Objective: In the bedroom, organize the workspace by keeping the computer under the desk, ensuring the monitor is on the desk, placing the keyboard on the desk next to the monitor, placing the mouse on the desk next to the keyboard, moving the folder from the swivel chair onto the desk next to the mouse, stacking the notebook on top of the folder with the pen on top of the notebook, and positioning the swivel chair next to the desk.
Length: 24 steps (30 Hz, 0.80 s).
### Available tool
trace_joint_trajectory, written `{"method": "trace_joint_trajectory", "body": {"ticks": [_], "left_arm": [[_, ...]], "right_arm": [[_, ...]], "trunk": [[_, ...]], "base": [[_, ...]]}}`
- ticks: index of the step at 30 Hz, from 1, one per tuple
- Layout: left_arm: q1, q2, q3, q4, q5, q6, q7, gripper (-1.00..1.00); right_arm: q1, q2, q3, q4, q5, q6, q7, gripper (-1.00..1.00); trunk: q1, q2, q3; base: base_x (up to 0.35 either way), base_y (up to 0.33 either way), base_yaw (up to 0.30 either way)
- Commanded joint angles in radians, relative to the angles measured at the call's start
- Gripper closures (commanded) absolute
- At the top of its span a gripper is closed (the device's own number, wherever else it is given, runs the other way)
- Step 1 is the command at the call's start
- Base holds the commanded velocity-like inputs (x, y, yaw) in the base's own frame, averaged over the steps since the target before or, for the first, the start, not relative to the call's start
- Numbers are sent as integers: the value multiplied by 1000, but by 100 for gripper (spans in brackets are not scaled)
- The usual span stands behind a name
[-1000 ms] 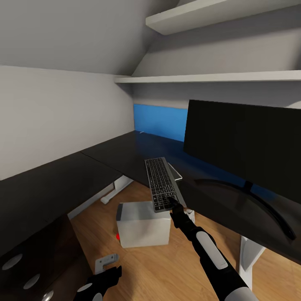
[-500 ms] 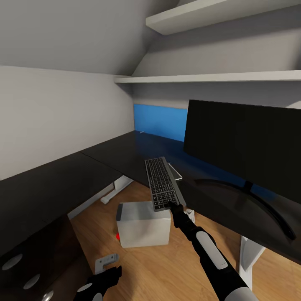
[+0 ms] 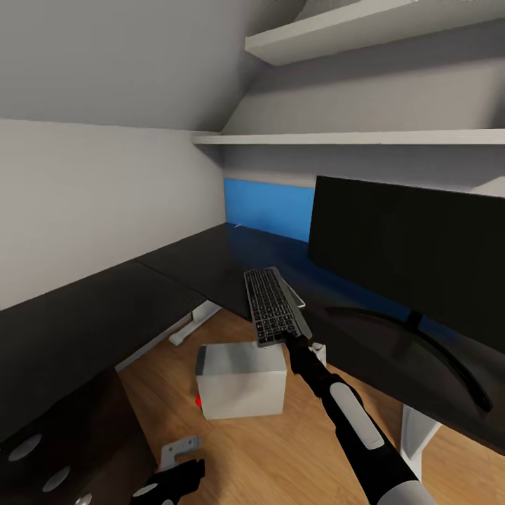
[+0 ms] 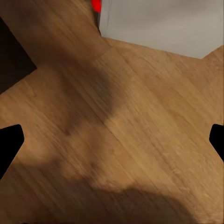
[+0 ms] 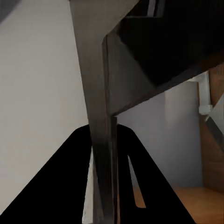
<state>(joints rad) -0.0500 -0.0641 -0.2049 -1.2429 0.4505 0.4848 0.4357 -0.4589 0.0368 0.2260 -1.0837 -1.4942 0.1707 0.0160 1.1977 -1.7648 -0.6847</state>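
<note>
Head view: the right gripper [image 3: 292,339] has its fingers clamped on the near end of the keyboard [image 3: 271,306], held above the tabletop [image 3: 210,263] edge beside the monitor [image 3: 407,252]; the computer [image 3: 242,380] sits below.

Left wrist view: fingers spread over wooden floor [image 4: 112,140].

Right wrist view: the keyboard's edge looks pinched, though murky.

Next, I judge: lower it flat beside the monitor.

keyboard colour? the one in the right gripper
Dark grey frame with black keys on the keyboard; the head view shows it best.
</note>
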Motion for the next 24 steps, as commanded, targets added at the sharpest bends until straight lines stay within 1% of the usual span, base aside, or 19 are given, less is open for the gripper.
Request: {"method": "trace_joint_trajectory", "body": {"ticks": [1,3,5,6,8,11,12,14,16,17,18,19,21,22,24], "left_arm": [[-1,-1,-8,15,10,2,10,-100],[-1,-1,-19,22,10,1,10,-100],[-1,0,-34,33,10,1,11,-100],[-1,0,-49,49,9,1,12,-100],[-1,1,-67,86,8,1,12,-100],[-1,2,-85,147,6,-1,12,-100],[-1,4,-95,172,6,-8,12,-100],[-1,8,-104,223,5,-26,11,-100],[-1,13,-110,315,5,-51,9,-100],[-1,15,-112,375,2,-70,8,-100],[-1,16,-113,406,-2,-83,7,-100],[-1,17,-114,466,-18,-117,7,-100],[-1,18,-114,562,-75,-220,6,-100],[-1,19,-114,581,-92,-249,6,-100],[-1,19,-112,641,-146,-363,6,-100]], "right_arm": [[0,0,0,-20,-7,2,1,100],[1,0,3,-30,-7,3,1,100],[1,0,19,-40,-7,4,1,100],[2,-1,44,-46,-8,4,1,100],[2,-1,67,-53,-8,4,1,100],[3,-3,105,-71,-8,4,0,100],[3,-4,123,-81,-8,5,-1,100],[3,-5,150,-104,-5,5,-10,100],[3,-7,180,-134,3,6,-37,100],[4,-7,190,-146,5,6,-58,100],[6,-7,195,-151,6,6,-69,100],[12,-6,202,-160,7,7,-89,100],[24,-5,212,-174,6,7,-111,100],[27,-4,215,-177,7,7,-114,100],[39,-3,235,-192,8,6,-123,100]], "trunk": [[-4,7,2],[-12,21,8],[-19,35,15],[-23,42,18],[-31,56,24],[-42,77,34],[-46,84,37],[-46,84,37],[-46,84,37],[-46,84,37],[-46,84,37],[-46,84,37],[-46,84,37],[-46,84,37],[-46,84,37]], "base": [[0,0,0],[0,0,0],[0,0,0],[0,0,0],[0,0,0],[0,0,0],[0,0,0],[0,0,0],[0,0,0],[0,0,0],[0,0,0],[0,0,0],[0,0,0],[0,0,0],[0,0,31]]}}
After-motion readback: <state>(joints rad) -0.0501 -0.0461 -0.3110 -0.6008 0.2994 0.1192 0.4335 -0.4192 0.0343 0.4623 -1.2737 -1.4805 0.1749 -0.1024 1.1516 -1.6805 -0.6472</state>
